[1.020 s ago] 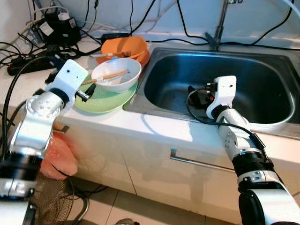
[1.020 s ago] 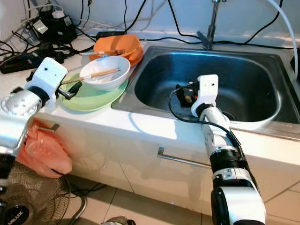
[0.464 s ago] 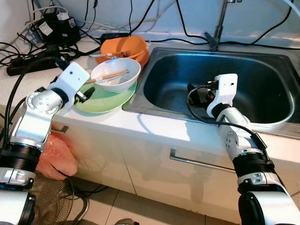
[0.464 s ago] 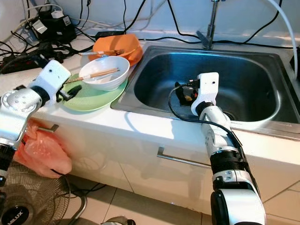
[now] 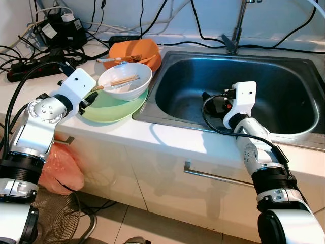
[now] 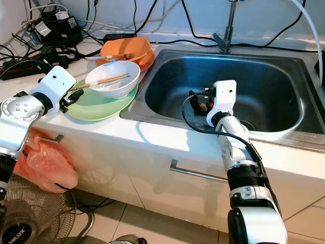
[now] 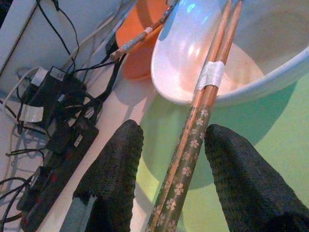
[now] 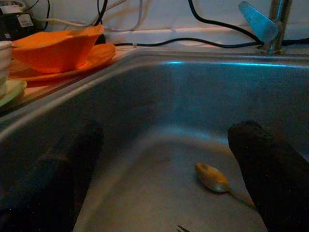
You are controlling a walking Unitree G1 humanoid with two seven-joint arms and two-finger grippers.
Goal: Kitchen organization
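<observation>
Chopsticks (image 7: 203,121), taped together, lie with one end in the white bowl (image 5: 127,81) and the other end out over the green plate (image 5: 109,109) on the worktop (image 5: 167,140). You see your left pincer (image 7: 169,188) spread, one finger on each side of the chopsticks, not yet pinching them. Your right pincer (image 8: 159,169) is spread too, down inside the sink (image 5: 284,66), above a spoon (image 8: 212,178) on the bottom. An orange bowl (image 5: 134,51) stands behind the white one.

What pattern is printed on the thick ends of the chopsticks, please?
Small pale flowers on brown chopsticks, clearest in the left wrist view.
</observation>
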